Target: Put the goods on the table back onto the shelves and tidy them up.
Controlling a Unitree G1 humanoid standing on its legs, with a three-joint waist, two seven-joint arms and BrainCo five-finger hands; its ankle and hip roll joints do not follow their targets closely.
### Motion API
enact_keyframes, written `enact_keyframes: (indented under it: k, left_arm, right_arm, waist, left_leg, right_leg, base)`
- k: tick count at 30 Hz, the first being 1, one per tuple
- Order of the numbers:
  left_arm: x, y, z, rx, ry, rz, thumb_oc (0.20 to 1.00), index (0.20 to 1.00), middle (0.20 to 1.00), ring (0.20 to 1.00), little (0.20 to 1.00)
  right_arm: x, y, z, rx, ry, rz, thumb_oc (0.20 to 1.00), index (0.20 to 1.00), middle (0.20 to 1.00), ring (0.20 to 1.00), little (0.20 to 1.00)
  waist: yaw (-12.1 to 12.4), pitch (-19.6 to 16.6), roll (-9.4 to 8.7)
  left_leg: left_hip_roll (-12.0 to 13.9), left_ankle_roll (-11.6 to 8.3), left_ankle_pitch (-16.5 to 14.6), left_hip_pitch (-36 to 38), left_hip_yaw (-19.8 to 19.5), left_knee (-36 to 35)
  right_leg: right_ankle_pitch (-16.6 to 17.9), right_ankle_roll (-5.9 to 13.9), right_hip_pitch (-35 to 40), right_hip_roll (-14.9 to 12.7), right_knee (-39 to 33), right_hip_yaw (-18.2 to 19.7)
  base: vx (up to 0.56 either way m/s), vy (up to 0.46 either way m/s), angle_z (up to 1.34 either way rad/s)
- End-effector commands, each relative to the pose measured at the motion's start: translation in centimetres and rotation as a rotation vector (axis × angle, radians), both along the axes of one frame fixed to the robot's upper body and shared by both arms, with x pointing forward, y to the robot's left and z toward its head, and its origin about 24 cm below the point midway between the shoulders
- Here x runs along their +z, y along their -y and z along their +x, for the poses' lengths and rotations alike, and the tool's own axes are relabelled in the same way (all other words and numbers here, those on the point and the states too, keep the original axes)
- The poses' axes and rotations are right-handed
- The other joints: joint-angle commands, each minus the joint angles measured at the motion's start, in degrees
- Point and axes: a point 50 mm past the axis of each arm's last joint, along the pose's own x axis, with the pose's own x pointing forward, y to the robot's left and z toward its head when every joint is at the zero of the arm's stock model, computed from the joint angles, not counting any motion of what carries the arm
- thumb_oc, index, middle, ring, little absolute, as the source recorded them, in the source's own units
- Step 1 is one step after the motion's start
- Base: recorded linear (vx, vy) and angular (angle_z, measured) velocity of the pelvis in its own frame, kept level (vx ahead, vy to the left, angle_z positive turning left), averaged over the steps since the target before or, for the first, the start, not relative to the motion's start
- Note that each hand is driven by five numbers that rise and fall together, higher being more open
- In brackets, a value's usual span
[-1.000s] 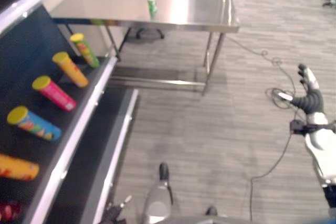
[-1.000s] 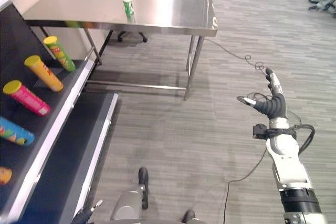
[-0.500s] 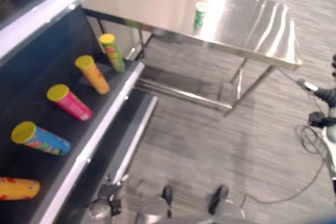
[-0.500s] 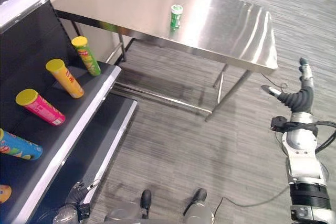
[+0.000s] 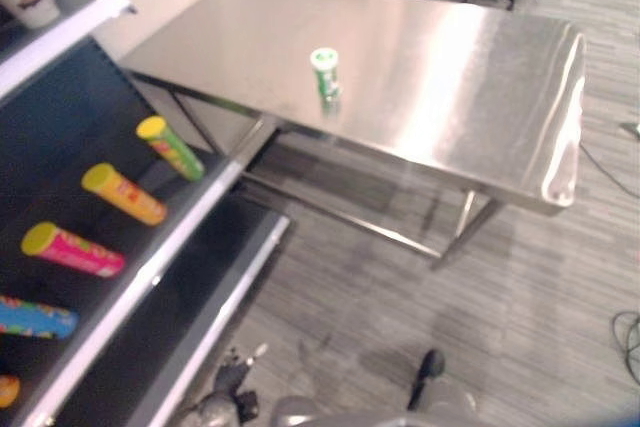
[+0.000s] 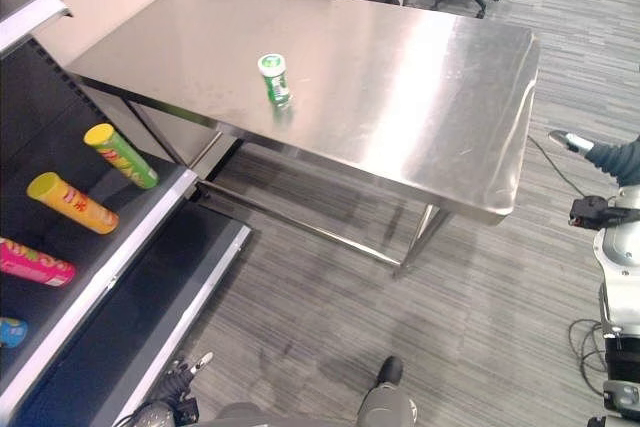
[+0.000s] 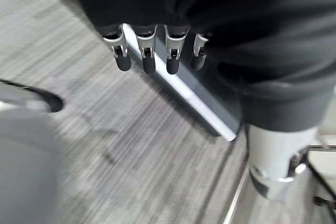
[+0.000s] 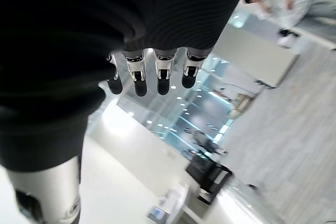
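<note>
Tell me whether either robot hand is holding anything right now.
Nothing is held. The left robot hand and right robot hand are both open and empty; the green can stands untouched on the table.

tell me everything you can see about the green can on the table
The green can is a small cylinder with a pale lid ringed in green and a green printed body. It stands upright on the steel table, towards the edge nearest the shelf, and its reflection shows faintly on the shiny top beside it. Nothing else touches it; no hand is near it.
</note>
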Motion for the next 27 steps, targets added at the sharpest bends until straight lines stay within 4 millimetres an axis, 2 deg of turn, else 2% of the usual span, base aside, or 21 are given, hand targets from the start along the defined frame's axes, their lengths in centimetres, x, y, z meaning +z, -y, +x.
enact_keyframes:
  k: [1, 2, 3, 4, 5, 6, 7, 8, 9, 10, 11, 12, 13, 15, 18, 20, 22, 24, 25, 26, 27]
  left_arm:
    - [1.8, -2.8, 1.6, -0.098, 0.065, 0.091, 1.000, 1.000, 1.000, 1.000, 1.000]
    - [1.9, -2.9, 1.8, -0.106, 0.072, 0.091, 1.000, 1.000, 1.000, 1.000, 1.000]
    - [1.9, -2.7, 1.9, -0.121, 0.074, 0.088, 1.000, 1.000, 1.000, 1.000, 1.000]
    - [1.9, -2.6, 1.9, -0.122, 0.074, 0.087, 1.000, 1.000, 1.000, 1.000, 1.000]
    - [1.9, -2.5, 2.1, -0.147, 0.073, 0.097, 1.000, 1.000, 1.000, 1.000, 1.000]
    - [1.9, -2.5, 2.1, -0.153, 0.066, 0.099, 1.000, 1.000, 1.000, 1.000, 1.000]
    - [1.8, -2.4, 2.1, -0.156, 0.061, 0.103, 1.000, 1.000, 1.000, 1.000, 1.000]
    - [1.8, -2.3, 2.0, -0.156, 0.061, 0.102, 1.000, 1.000, 1.000, 1.000, 1.000]
    - [1.8, -2.3, 2.2, -0.160, 0.062, 0.106, 1.000, 1.000, 1.000, 1.000, 1.000]
    - [1.8, -2.2, 2.3, -0.175, 0.057, 0.109, 1.000, 1.000, 1.000, 1.000, 1.000]
    - [1.8, -2.2, 2.3, -0.174, 0.057, 0.108, 1.000, 1.000, 1.000, 1.000, 1.000]
    - [1.8, -2.2, 2.3, -0.173, 0.057, 0.108, 1.000, 1.000, 1.000, 1.000, 1.000]
    - [1.7, -2.3, 2.0, -0.164, 0.052, 0.105, 1.000, 1.000, 1.000, 1.000, 1.000]
    - [1.4, -2.4, 1.2, -0.145, 0.030, 0.102, 1.000, 1.000, 1.000, 1.000, 1.000]
    - [1.1, -2.5, 0.5, -0.124, 0.000, 0.099, 1.000, 1.000, 1.000, 1.000, 1.000]
    - [1.0, -2.6, 0.1, -0.111, -0.015, 0.100, 1.000, 1.000, 1.000, 1.000, 1.000]
    - [1.0, -2.9, 0.0, -0.110, -0.020, 0.104, 1.000, 1.000, 1.000, 1.000, 1.000]
    - [1.2, -3.1, 0.4, -0.124, -0.014, 0.115, 1.000, 1.000, 1.000, 1.000, 1.000]
    - [1.2, -3.1, 0.4, -0.125, -0.014, 0.115, 1.000, 1.000, 1.000, 1.000, 1.000]
    - [1.4, -3.3, 0.8, -0.132, -0.001, 0.121, 1.000, 1.000, 1.000, 1.000, 1.000]
    - [1.7, -3.7, 1.3, -0.141, 0.013, 0.136, 1.000, 1.000, 1.000, 1.000, 1.000]
  right_arm:
    - [4.1, -1.7, -0.3, 0.110, 0.156, -0.071, 1.000, 1.000, 1.000, 1.000, 1.000]
    - [4.1, -1.9, -0.1, 0.118, 0.158, -0.063, 1.000, 1.000, 1.000, 1.000, 1.000]
    - [4.1, -2.0, 0.0, 0.122, 0.152, -0.059, 1.000, 1.000, 1.000, 1.000, 1.000]
    - [4.1, -2.0, 0.0, 0.122, 0.151, -0.060, 1.000, 1.000, 1.000, 1.000, 1.000]
    - [4.0, -2.4, 0.2, 0.146, 0.156, -0.045, 1.000, 1.000, 1.000, 1.000, 1.000]
    - [3.9, -2.4, 0.3, 0.143, 0.152, -0.045, 1.000, 1.000, 1.000, 1.000, 1.000]
    - [3.8, -2.4, 0.4, 0.141, 0.154, -0.046, 1.000, 1.000, 1.000, 1.000, 1.000]
    - [3.8, -2.5, 0.4, 0.141, 0.153, -0.048, 1.000, 1.000, 1.000, 1.000, 1.000]
    - [3.9, -2.8, 0.6, 0.154, 0.156, -0.051, 1.000, 1.000, 1.000, 1.000, 1.000]
    - [4.1, -3.2, 0.9, 0.173, 0.156, -0.055, 1.000, 1.000, 1.000, 1.000, 1.000]
    - [4.3, -3.5, 1.1, 0.183, 0.160, -0.062, 1.000, 1.000, 1.000, 1.000, 1.000]
    - [4.3, -3.5, 1.1, 0.184, 0.160, -0.062, 1.000, 1.000, 1.000, 1.000, 1.000]
    - [4.6, -4.2, 1.4, 0.215, 0.165, -0.071, 1.000, 1.000, 1.000, 1.000, 1.000]
    - [4.9, -5.5, 2.1, 0.268, 0.169, -0.083, 1.000, 1.000, 1.000, 1.000, 1.000]
    - [5.2, -6.1, 2.5, 0.300, 0.168, -0.087, 1.000, 1.000, 1.000, 1.000, 1.000]
    - [5.3, -6.6, 3.1, 0.335, 0.179, -0.053, 1.000, 1.000, 1.000, 1.000, 1.000]
    - [5.0, -6.4, 3.2, 0.323, 0.163, -0.052, 1.000, 1.000, 1.000, 1.000, 1.000]
    - [4.8, -6.0, 2.9, 0.305, 0.152, -0.059, 1.000, 1.000, 1.000, 1.000, 1.000]
    - [4.8, -6.0, 2.9, 0.304, 0.152, -0.059, 1.000, 1.000, 1.000, 1.000, 1.000]
    - [4.7, -5.8, 2.8, 0.305, 0.138, -0.060, 1.000, 1.000, 1.000, 1.000, 1.000]
    - [4.5, -5.4, 2.6, 0.296, 0.129, -0.051, 1.000, 1.000, 1.000, 1.000, 1.000]
  waist:
    - [3.6, 1.2, -5.34]
    - [3.8, 1.5, -5.47]
    - [4.4, 2.1, -4.92]
    - [4.6, 2.1, -4.84]
    - [4.6, 1.8, -3.90]
    - [4.6, 1.4, -3.51]
    - [4.8, 1.4, -2.74]
    - [4.9, 1.1, -2.91]
    - [5.4, 0.8, -2.34]
    - [6.0, 0.5, -1.41]
    - [6.3, 0.4, -1.16]
    - [6.3, 0.4, -1.15]
    - [7.3, 0.3, -1.15]
    - [7.8, -0.1, -1.74]
    - [8.1, -0.9, -2.59]
    - [9.2, -1.6, -4.09]
    - [10.0, -1.9, -5.48]
    - [9.6, -1.5, -5.98]
    - [9.6, -1.5, -6.12]
    - [9.1, -1.0, -6.17]
    - [7.7, -0.1, -5.62]
  left_leg:
    - [-3.4, 3.45, -3.5, -1.3, 7.4, 7.2]
    - [-2.0, 3.92, -3.1, -2.0, 10.1, 7.6]
    - [-1.7, 3.84, -3.9, -4.6, 13.3, 4.8]
    - [-1.6, 3.84, -4.1, -4.4, 13.5, 4.7]
    - [-0.1, 4.81, -5.2, -7.0, 19.1, -3.1]
    - [0.2, 4.85, -4.9, -6.9, 21.2, -6.3]
    - [0.5, 4.70, -3.9, -8.5, 23.8, -11.1]
    - [0.1, 4.66, -3.2, -7.8, 24.3, -12.8]
    - [-0.2, 4.41, -1.1, -8.8, 26.0, -17.2]
    - [0.8, 3.47, 4.1, -10.4, 29.6, -22.1]
    - [1.0, 3.03, 5.7, -10.4, 30.3, -23.7]
    - [1.0, 3.01, 5.8, -10.3, 30.3, -23.8]
    - [1.3, 2.85, 7.0, -10.5, 31.2, -24.2]
    - [0.8, 3.60, 6.5, -8.2, 31.1, -26.2]
    - [0.6, 3.76, 6.7, -6.7, 32.1, -27.6]
    - [-0.8, 4.75, 4.9, -4.9, 32.8, -28.2]
    - [-3.6, 7.04, 1.3, -2.7, 32.9, -28.6]
    - [-6.2, 9.15, -1.4, -1.1, 31.8, -28.9]
    - [-6.4, 9.28, -1.4, -1.2, 31.8, -28.9]
    - [-7.7, 10.49, -2.2, -0.8, 30.6, -29.1]
    - [-8.3, 11.30, -3.6, 0.5, 28.5, -29.6]
  right_leg:
    - [4.3, 6.35, 2.2, -2.9, -6.6, 1.0]
    - [3.0, 5.59, 2.9, -1.8, -6.6, 0.6]
    - [1.9, 5.56, 3.7, -1.0, -6.6, 0.3]
    - [1.8, 5.60, 3.7, -0.9, -6.6, 0.5]
    - [0.9, 6.24, 4.5, -0.1, -6.6, -0.3]
    - [0.3, 6.42, 4.7, 0.4, -6.6, -0.3]
    - [-0.1, 6.72, 5.1, 0.9, -6.6, -0.8]
    - [-0.2, 6.77, 4.9, 0.7, -6.6, -0.6]
    - [-0.7, 7.01, 5.8, 1.4, -6.6, -0.9]
    - [-2.2, 7.22, 7.8, 3.1, -6.6, -1.7]
    - [-2.6, 6.97, 8.5, 3.6, -6.6, -2.0]
    - [-2.6, 6.96, 8.5, 3.6, -6.6, -2.0]
    - [-3.3, 6.84, 10.0, 4.4, -6.6, -2.7]
    - [-3.9, 6.99, 11.5, 4.6, -6.6, -2.6]
    - [-4.1, 6.94, 12.1, 4.7, -6.6, -2.3]
    - [-4.2, 7.65, 13.4, 3.3, -5.8, -2.7]
    - [-3.3, 9.08, 12.7, -0.6, 1.3, -3.8]
    - [0.2, 10.71, 9.6, -5.2, 10.6, -3.0]
    - [0.0, 10.75, 9.3, -5.6, 11.1, -2.9]
    - [3.0, 10.91, 7.5, -7.3, 15.7, -1.4]
    - [3.6, 10.91, 3.4, -7.8, 22.4, 2.5]
  base:
    - [0.18, -0.346, 0.01]
    - [0.18, -0.206, 0.10]
    - [0.19, -0.205, 0.15]
    - [0.28, -0.115, 0.07]
    - [0.23, -0.004, 0.02]
    - [0.30, -0.001, 0.19]
    - [0.16, 0.025, 0.24]
    - [0.21, 0.006, 0.27]
    - [0.33, 0.032, 0.24]
    - [0.40, 0.032, 0.29]
    - [0.29, 0.024, 0.36]
    - [0.25, -0.009, 0.22]
    - [0.25, 0.003, 0.05]
    - [0.28, 0.045, 0.12]
    - [0.16, 0.052, 0.07]
    - [0.21, 0.102, -0.07]
    - [0.23, 0.144, -0.06]
    - [0.12, 0.124, 0.14]
    - [0.09, 0.106, 0.49]
    - [0.12, 0.101, 0.75]
    - [0.17, 0.098, 0.80]
